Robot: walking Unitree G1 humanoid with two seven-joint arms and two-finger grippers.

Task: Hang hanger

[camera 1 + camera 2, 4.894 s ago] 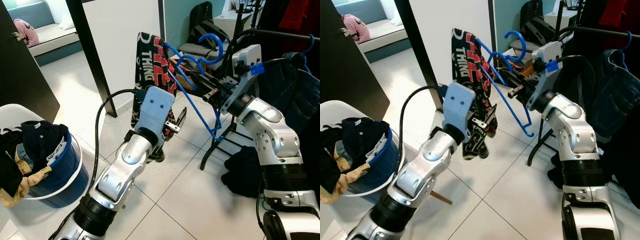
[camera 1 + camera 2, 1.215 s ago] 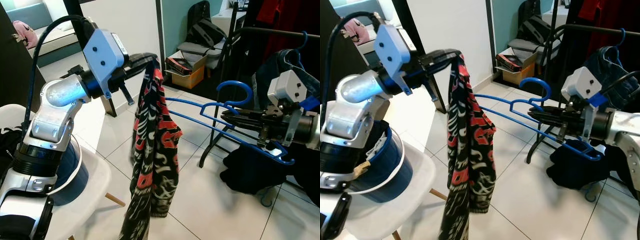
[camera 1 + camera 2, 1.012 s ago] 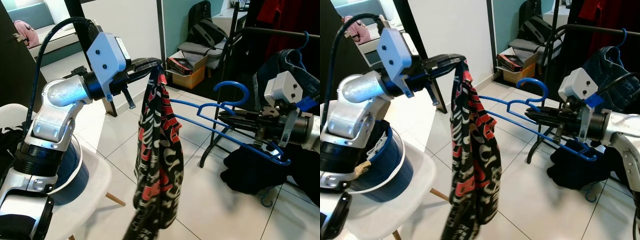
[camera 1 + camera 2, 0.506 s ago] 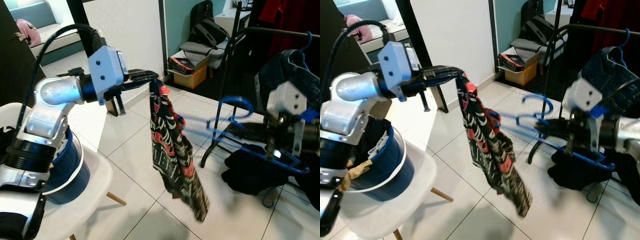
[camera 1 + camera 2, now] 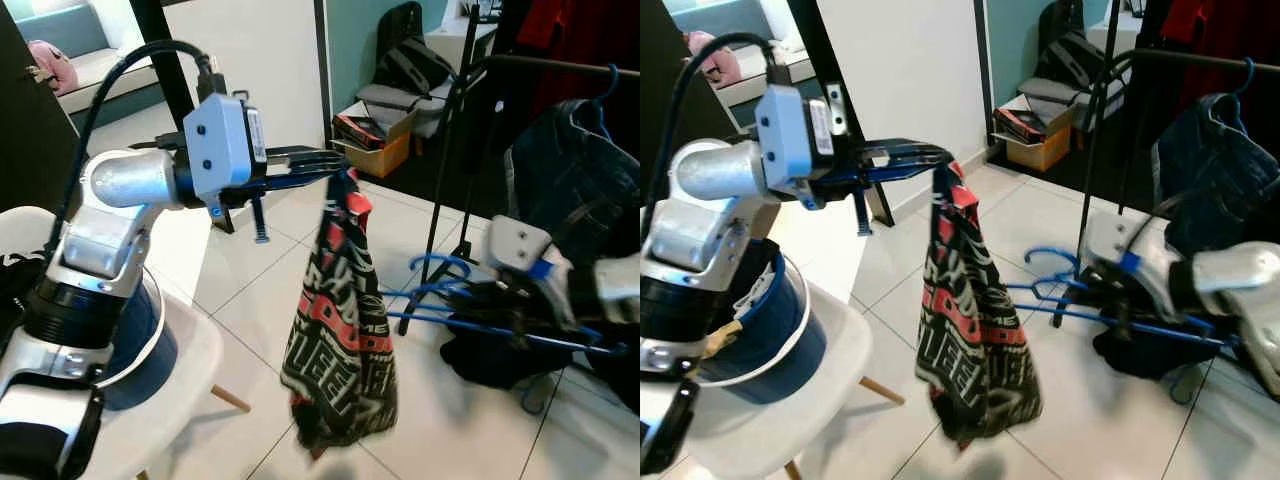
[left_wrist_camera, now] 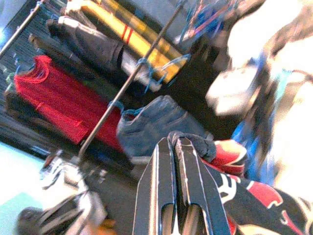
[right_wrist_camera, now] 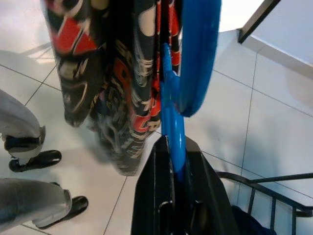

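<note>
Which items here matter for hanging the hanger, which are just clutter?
In play:
- blue hanger, gripped by right gripper
- black-and-red printed garment, pinched by left gripper
- clothes rail

Clutter:
- blue bucket of laundry on white chair
- cardboard box
- dark clothes on floor
- denim garment already hung

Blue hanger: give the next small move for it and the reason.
Probably raise the right gripper so the blue hanger comes up toward the top of the patterned garment. The hanger sits about level with the garment's middle, while the left gripper, shut on the garment's upper edge, holds it hanging high. The garment is not on the hanger yet.
</note>
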